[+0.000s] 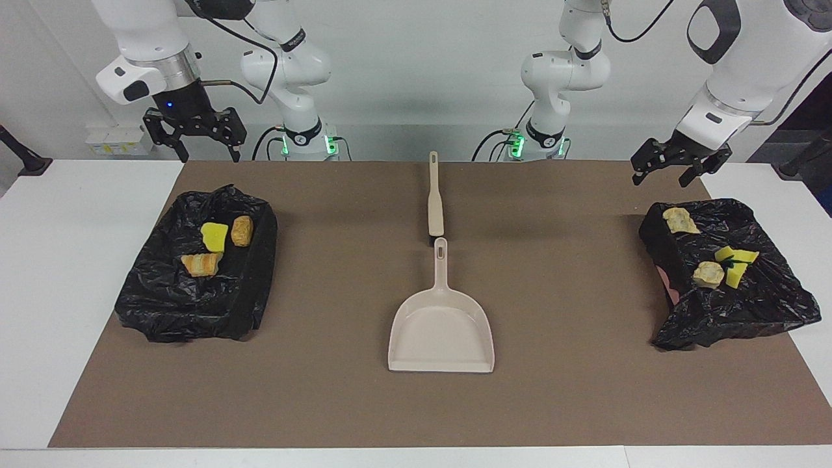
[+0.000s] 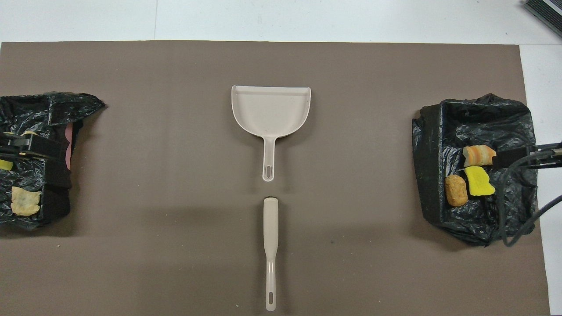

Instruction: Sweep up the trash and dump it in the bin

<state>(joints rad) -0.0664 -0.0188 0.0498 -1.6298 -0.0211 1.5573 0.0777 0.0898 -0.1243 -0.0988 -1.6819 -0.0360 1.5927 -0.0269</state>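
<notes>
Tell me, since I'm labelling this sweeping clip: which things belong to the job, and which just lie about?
Job: trash pieces, dustpan, brush, two bag-lined bins.
Lying about: brown mat, dark item at table corner.

1. A brown rectangular mat [image 1: 325, 403] covers most of the white table [image 1: 58, 273].
2. A small black base [image 1: 16, 166] with a slanting pole stands on the table's edge toward the right arm's end.
</notes>
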